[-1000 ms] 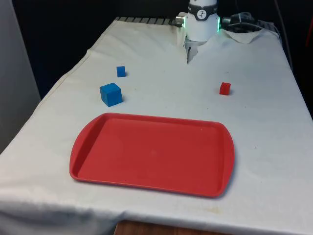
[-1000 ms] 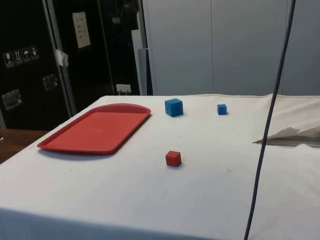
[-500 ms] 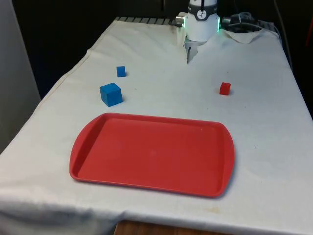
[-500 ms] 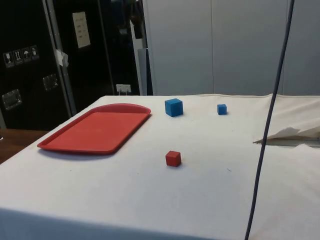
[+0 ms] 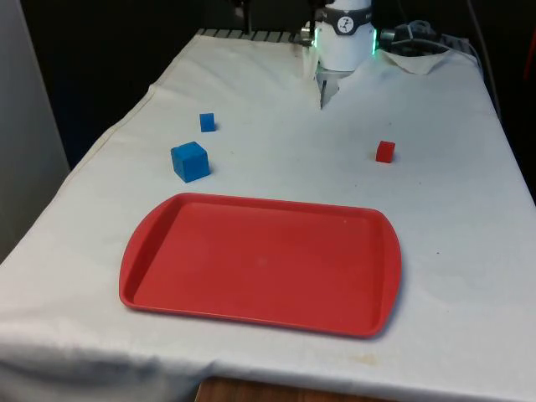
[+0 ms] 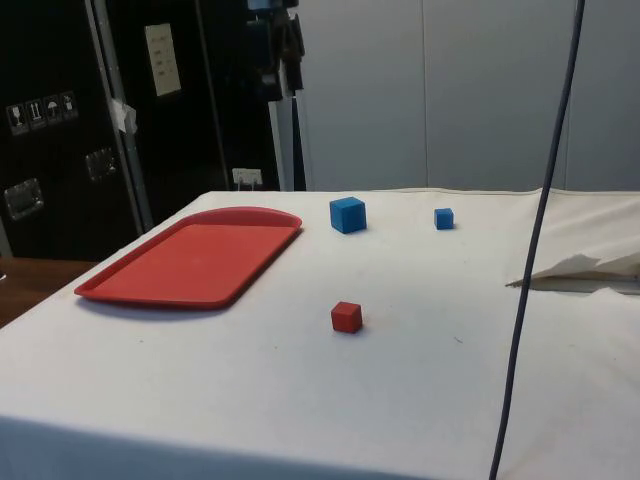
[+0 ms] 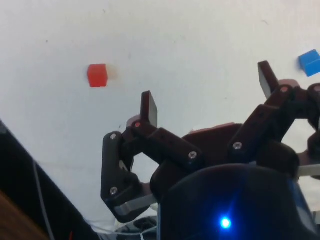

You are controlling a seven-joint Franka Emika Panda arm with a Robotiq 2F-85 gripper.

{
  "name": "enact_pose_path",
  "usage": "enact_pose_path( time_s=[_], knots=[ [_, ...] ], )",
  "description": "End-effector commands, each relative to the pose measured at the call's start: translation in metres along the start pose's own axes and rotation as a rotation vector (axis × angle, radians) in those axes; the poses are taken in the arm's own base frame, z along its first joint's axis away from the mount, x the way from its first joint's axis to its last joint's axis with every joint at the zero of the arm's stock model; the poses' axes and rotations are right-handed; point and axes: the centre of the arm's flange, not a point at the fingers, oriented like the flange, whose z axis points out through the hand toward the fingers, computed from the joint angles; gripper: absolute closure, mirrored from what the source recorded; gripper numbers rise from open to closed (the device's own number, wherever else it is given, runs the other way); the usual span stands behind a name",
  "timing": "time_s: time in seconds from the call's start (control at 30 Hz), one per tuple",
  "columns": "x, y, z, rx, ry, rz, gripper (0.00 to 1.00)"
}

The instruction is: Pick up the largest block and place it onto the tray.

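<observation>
The largest block, a blue cube [image 5: 190, 161], sits on the white cloth just beyond the red tray's [image 5: 260, 264] far corner, on the front view's left. The side view has this blue cube [image 6: 347, 214] next to the tray [image 6: 195, 255]. My gripper [image 7: 207, 92] is open, its fingers [image 7: 149, 107] spread wide with nothing between them. It hangs high above the table, and in the side view the gripper [image 6: 278, 55] is a dark shape near the top, above and behind the tray's far end.
A small blue block [image 5: 207, 122] lies beyond the large one. A small red block [image 5: 384, 152] lies on the front view's right. Crumpled white cloth [image 5: 419, 54] lies beside the robot's base. A black cable [image 6: 540, 230] hangs down in the side view.
The gripper has come down and shows larger near the top of the side view. The blocks and the tray have not moved.
</observation>
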Motion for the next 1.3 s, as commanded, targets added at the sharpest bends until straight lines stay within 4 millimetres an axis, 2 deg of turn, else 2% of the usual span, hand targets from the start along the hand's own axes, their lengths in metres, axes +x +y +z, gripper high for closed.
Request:
enact_pose_path(
  time_s=[0.0, 0.3, 0.5, 0.73, 0.77, 1.07, 1.27],
  knots=[
    [-0.002, 0.005, 0.003, -0.005, 0.009, -0.004, 0.0],
    [-0.011, 0.023, 0.016, -0.009, 0.011, -0.016, 0.0],
    [-0.018, 0.031, 0.031, -0.006, 0.001, -0.02, 0.0],
    [-0.03, 0.051, 0.05, -0.019, 0.016, -0.034, 0.0],
    [-0.029, 0.047, 0.047, -0.012, 0.008, -0.03, 0.0],
    [-0.041, 0.07, 0.064, -0.031, 0.045, -0.058, 0.0],
    [-0.044, 0.079, 0.07, -0.041, 0.067, -0.074, 0.0]
  ],
)
